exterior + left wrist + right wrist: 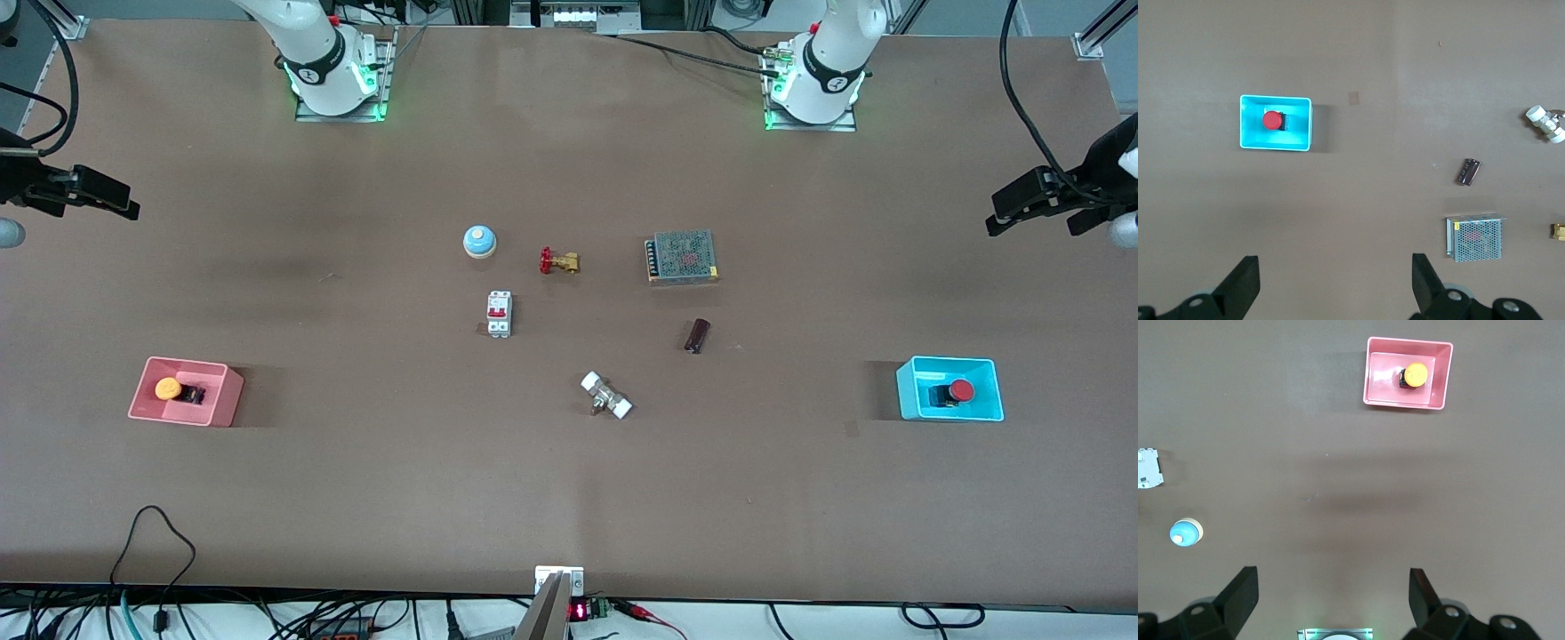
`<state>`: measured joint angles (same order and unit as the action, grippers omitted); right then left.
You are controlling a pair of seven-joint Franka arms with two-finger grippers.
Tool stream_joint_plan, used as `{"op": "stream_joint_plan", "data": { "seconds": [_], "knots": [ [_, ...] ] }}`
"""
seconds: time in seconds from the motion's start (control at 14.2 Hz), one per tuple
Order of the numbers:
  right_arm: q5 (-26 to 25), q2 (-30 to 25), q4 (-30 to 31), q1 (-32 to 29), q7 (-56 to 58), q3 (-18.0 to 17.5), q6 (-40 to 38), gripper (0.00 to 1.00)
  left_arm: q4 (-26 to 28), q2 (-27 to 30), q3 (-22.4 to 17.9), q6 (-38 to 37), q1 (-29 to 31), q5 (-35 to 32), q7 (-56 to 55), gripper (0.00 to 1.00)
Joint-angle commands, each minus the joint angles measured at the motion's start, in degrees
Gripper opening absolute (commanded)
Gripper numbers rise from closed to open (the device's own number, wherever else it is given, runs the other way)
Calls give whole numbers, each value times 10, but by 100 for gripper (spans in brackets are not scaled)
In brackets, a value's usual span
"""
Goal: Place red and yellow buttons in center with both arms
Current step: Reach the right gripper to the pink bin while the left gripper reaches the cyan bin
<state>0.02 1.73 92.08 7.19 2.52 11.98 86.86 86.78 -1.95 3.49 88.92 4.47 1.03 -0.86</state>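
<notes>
The red button (960, 389) lies in the cyan bin (907, 393) toward the left arm's end of the table; it also shows in the left wrist view (1272, 120). The yellow button (168, 388) lies in the pink bin (228, 391) toward the right arm's end; it also shows in the right wrist view (1415, 375). My left gripper (1336, 267) is open and empty, high over bare table well away from the cyan bin (1245, 137). My right gripper (1333, 577) is open and empty, high over bare table well away from the pink bin (1371, 383).
Around the brown table's centre (605, 311) lie a blue-and-white bell (479, 241), a brass valve with a red handwheel (558, 261), a mesh-covered metal box (682, 257), a white breaker (499, 314), a dark cylinder (698, 335) and a white-ended fitting (606, 396).
</notes>
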Motion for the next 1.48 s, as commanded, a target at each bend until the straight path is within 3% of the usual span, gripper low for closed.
{"op": "stream_joint_plan", "data": {
  "seconds": [0.0, 0.28, 0.84, 1.41],
  "knots": [
    [-8, -19, 17, 4, -10, -3, -3, 100, -8, 1, 3, -11, 4, 1, -1, 100],
    [-8, -11, 18, 3, -9, -3, 5, 100, -8, -10, 0, -11, 3, 0, -3, 100],
    [-29, 124, 8, -9, -8, 3, 146, 100, -8, -69, -2, 5, 13, -51, 6, 100],
    [-23, 274, -22, -59, 27, 3, 269, 100, -10, -215, -3, 139, 39, -98, 8, 100]
  ]
}}
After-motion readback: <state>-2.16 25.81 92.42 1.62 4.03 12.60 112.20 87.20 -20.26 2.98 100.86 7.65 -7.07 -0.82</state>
